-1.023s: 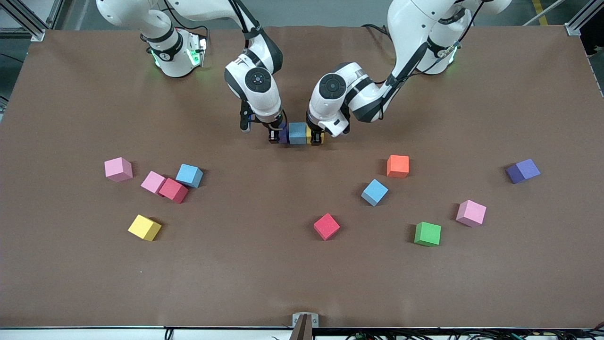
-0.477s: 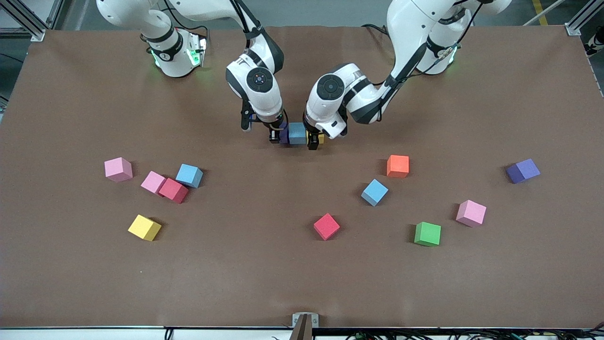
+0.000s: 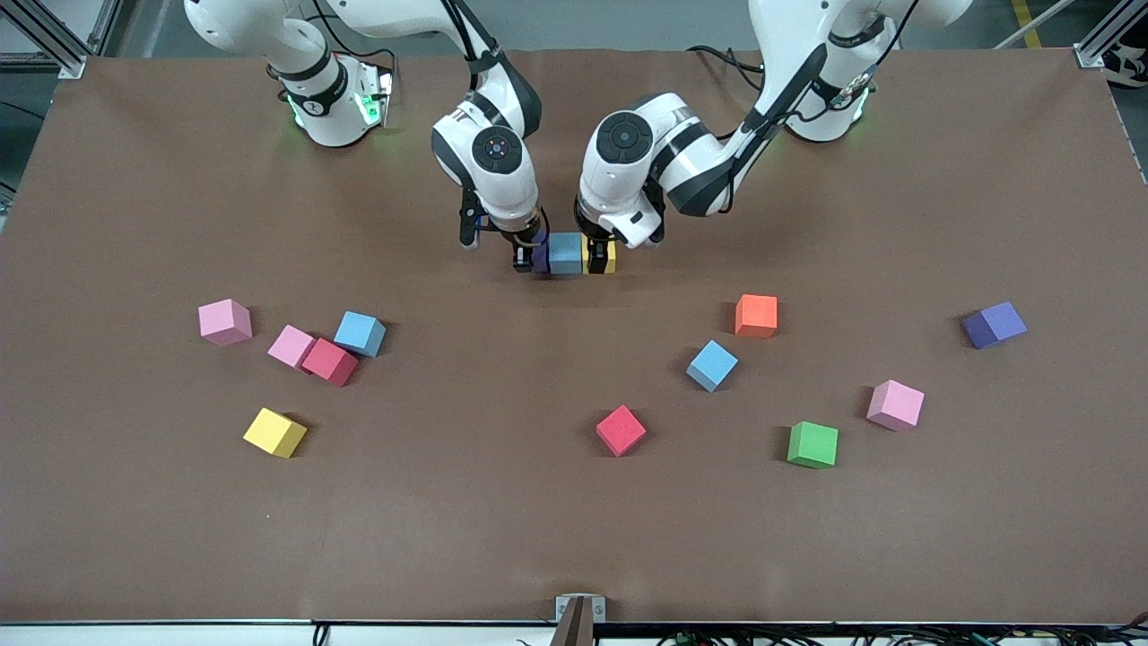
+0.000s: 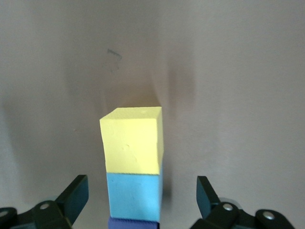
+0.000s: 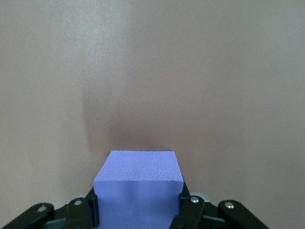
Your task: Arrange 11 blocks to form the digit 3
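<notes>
Three blocks stand in a short row on the table: a purple block (image 3: pixel 538 257), a light blue block (image 3: pixel 565 253) and a yellow block (image 3: pixel 599 256). My right gripper (image 3: pixel 529 260) is shut on the purple block (image 5: pixel 138 191) at the right arm's end of the row. My left gripper (image 3: pixel 598 258) hangs open over the yellow end. In the left wrist view its fingers (image 4: pixel 76 195) stand wide apart, clear of the yellow block (image 4: pixel 132 140) and the light blue block (image 4: pixel 134 198). No other part of the digit 3 shows.
Loose blocks lie nearer the front camera. Toward the right arm's end: two pink (image 3: pixel 224 321) (image 3: pixel 291 345), red (image 3: pixel 329 362), light blue (image 3: pixel 360 333), yellow (image 3: pixel 274 432). Toward the left arm's end: red (image 3: pixel 621 430), light blue (image 3: pixel 712 365), orange (image 3: pixel 756 315), green (image 3: pixel 813 444), pink (image 3: pixel 895 405), purple (image 3: pixel 994 324).
My left gripper has opened and let go of the yellow block, which stays beside the light blue one, and the left arm has lifted slightly. The right gripper has held still.
</notes>
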You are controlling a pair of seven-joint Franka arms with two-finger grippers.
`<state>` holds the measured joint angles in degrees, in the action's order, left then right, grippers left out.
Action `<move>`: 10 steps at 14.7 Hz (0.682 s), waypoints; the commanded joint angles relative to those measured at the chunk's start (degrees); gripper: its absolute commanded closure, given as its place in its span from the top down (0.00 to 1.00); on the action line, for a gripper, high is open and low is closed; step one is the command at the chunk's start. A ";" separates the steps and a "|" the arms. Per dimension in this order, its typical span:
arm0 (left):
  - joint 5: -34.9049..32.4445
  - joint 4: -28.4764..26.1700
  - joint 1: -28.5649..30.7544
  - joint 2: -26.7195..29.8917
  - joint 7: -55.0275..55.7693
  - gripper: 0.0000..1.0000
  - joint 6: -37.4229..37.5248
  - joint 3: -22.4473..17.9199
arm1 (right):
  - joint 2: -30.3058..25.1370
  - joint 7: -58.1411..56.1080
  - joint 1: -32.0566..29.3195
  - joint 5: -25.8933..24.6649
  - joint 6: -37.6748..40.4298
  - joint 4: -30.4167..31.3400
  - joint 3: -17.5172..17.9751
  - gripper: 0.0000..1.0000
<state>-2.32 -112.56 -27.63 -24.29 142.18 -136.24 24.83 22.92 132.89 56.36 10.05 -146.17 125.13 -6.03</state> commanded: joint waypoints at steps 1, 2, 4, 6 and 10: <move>-1.54 8.55 1.77 -1.10 -1.19 1.00 8.59 -0.83 | 4.07 1.23 2.00 1.20 -1.23 -1.73 -0.47 0.23; -2.59 12.85 2.92 -2.59 -4.08 1.00 11.75 -0.83 | 4.07 1.23 2.00 1.20 -1.23 -1.73 -0.47 0.24; -5.05 19.63 5.20 -5.67 -9.70 1.00 15.90 -0.92 | 4.07 1.23 2.09 1.20 -1.23 -1.73 -0.56 0.24; -10.13 22.90 7.49 -7.87 -15.24 1.00 16.27 -1.18 | 4.07 1.23 2.09 1.20 -1.23 -1.73 -0.56 0.26; -12.44 23.26 13.64 -9.02 -31.83 1.00 16.96 -1.27 | 4.07 1.23 2.09 1.20 -0.88 -1.91 -0.56 0.31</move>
<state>-13.59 -90.94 -16.06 -32.22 117.37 -121.27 23.08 23.01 133.14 56.84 10.05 -145.96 124.97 -6.44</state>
